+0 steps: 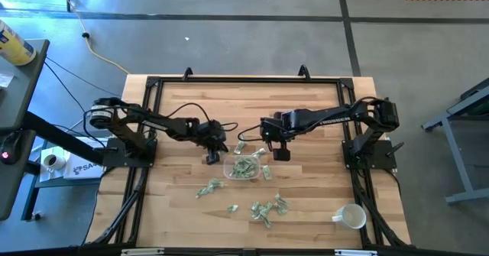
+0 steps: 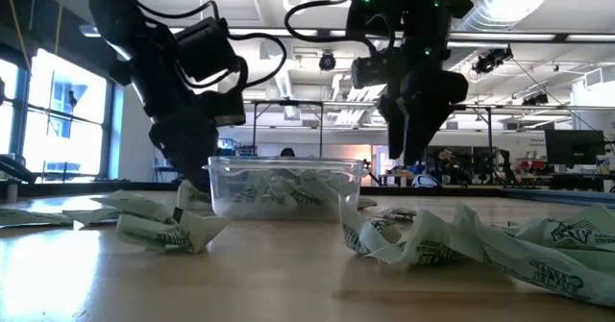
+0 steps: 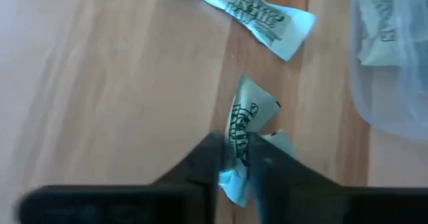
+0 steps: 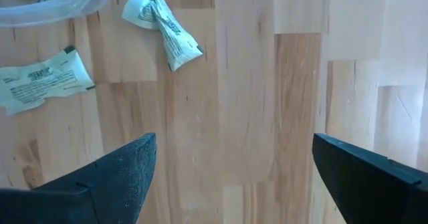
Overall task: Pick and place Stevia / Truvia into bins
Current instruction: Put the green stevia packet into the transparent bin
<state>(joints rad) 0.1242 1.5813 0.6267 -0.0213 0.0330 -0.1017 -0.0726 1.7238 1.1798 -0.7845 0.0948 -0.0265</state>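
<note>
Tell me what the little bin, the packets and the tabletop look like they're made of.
Bin: clear plastic, glossy; the contents show through. Packets: thin matte paper, printed, creased and crumpled. Tabletop: light wood, joined strips with visible grain, smooth finish, probably butcher block.

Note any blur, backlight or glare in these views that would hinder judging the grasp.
Left wrist view: soft focus, yet the left gripper visibly pinches a packet. Low view: bright windows backlight both arms into silhouettes; the bin stays readable. Right wrist view: sharp, right gripper open.
</note>
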